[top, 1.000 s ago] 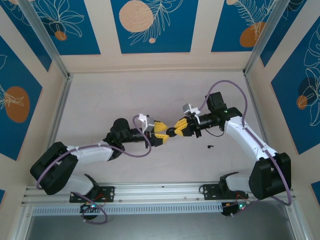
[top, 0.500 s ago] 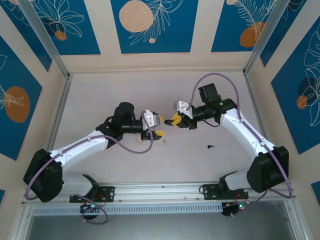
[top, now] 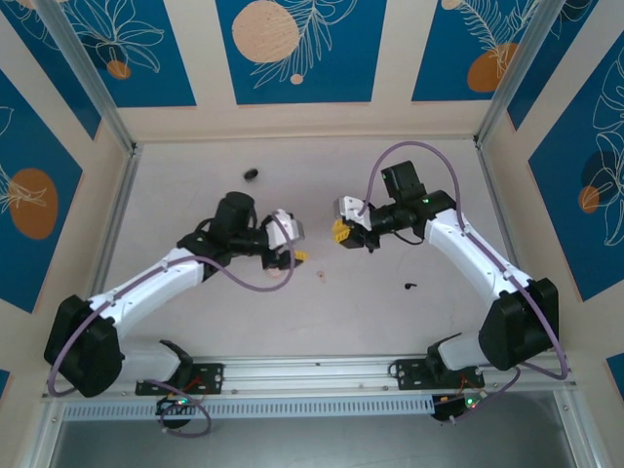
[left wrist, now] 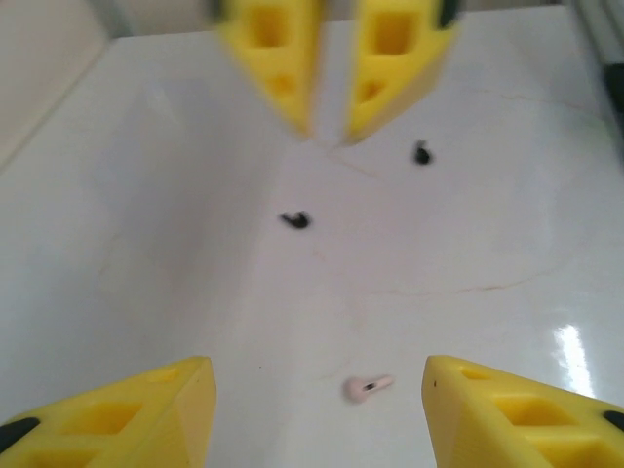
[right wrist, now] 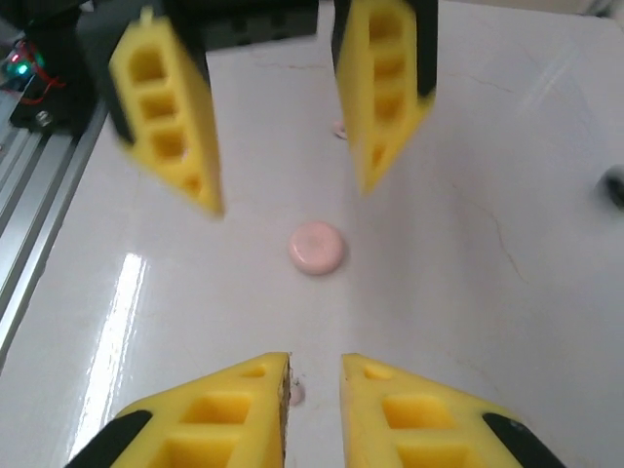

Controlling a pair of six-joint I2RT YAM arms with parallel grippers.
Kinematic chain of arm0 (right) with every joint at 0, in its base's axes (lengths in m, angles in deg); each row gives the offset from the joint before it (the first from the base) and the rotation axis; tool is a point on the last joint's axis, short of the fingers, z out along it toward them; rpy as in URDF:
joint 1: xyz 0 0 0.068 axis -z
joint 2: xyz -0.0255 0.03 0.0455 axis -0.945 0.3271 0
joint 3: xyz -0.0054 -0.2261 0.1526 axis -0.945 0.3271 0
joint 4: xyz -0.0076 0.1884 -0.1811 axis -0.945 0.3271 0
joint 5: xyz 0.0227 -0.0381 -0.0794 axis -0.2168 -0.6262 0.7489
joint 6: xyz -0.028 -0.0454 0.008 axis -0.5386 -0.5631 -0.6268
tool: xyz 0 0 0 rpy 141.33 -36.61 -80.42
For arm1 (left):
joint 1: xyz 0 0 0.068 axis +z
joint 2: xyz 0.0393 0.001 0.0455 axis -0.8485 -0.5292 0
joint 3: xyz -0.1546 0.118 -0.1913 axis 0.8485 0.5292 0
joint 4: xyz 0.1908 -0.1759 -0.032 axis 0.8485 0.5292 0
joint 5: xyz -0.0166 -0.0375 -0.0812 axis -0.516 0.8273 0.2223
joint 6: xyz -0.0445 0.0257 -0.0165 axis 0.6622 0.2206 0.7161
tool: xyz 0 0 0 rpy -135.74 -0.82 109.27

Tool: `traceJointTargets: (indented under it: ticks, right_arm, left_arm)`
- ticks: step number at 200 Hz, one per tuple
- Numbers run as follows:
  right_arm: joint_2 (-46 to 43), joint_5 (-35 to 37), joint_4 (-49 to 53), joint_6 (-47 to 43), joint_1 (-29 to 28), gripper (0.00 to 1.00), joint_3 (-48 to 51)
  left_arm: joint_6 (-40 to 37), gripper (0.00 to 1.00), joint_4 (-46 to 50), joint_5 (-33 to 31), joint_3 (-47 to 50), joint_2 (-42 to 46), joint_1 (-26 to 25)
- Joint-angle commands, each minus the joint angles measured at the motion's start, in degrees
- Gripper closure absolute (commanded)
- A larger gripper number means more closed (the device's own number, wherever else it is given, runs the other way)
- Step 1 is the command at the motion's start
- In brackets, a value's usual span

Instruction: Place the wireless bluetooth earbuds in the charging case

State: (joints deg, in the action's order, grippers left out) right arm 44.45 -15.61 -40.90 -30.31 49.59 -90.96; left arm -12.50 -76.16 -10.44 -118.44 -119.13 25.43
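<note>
Though tiny, one black earbud [top: 409, 286] shows in top view on bare table [top: 195, 185], near-right of centre, w/ open room all round it and well apart from both grippers. Left wrist view has two loose on the surface: nearer earbud [left wrist: 295, 220] approx mid-frame, farther earbud [left wrist: 421, 153] up and to the right. They lie apart and nothing touches either. Small pink bud-shaped piece [left wrist: 368, 387] lies closer in, on the table betw. that wrist's own fingers as seen. Pink round disc [right wrist: 317, 248] sits flat on the table betw. the two grippers in right wrist view. Left gripper [right wrist: 292, 195] has fingers spread wide and holds nothing. Right gripper [right wrist: 314, 366] has fingers parted only a crack, thin gap, nothing in it. The two face tip to tip nr table centre, close but not touching. Black puck [top: 251, 174] lies a little left of centre toward the back wall [top: 302, 122], just behind the left gripper's wrist; can't tell if it's the case. Table is boxed by back and side walls w/ metal rails [top: 115, 210] along the sides and an aluminium rail [top: 312, 366] at the near edge by the arm bases. Widest free room: back strip and right side. Wall panels [top: 292, 49] are blue w/ leaf print and orange discs.
</note>
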Motion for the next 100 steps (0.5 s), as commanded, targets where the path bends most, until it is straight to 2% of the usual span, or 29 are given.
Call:
traceJointTargets:
  ticks: [1,23,38,100]
  right_arm:
    - [-0.96,-3.05,-3.24,5.00,0.47,0.79,1.98]
    - [-1.35,-2.98,-5.10,7.51,0.75,0.79,2.52]
    - [-1.50,-2.65,-6.69,10.07,0.79,0.78,2.73]
    - [-2.25,-3.13,-12.72,19.25,1.44,0.77,4.50]
  left_arm:
    - [3.22,0.42,-1.10,-1.05,0.10,2.00,3.30]
    - [6.88,0.42,-1.27,-1.91,-1.77,1.17,5.64]
    - [10.08,0.40,-1.17,-6.02,-3.44,0.06,6.33]
    - [20.54,0.38,3.48,-16.08,-12.07,-4.60,9.71]
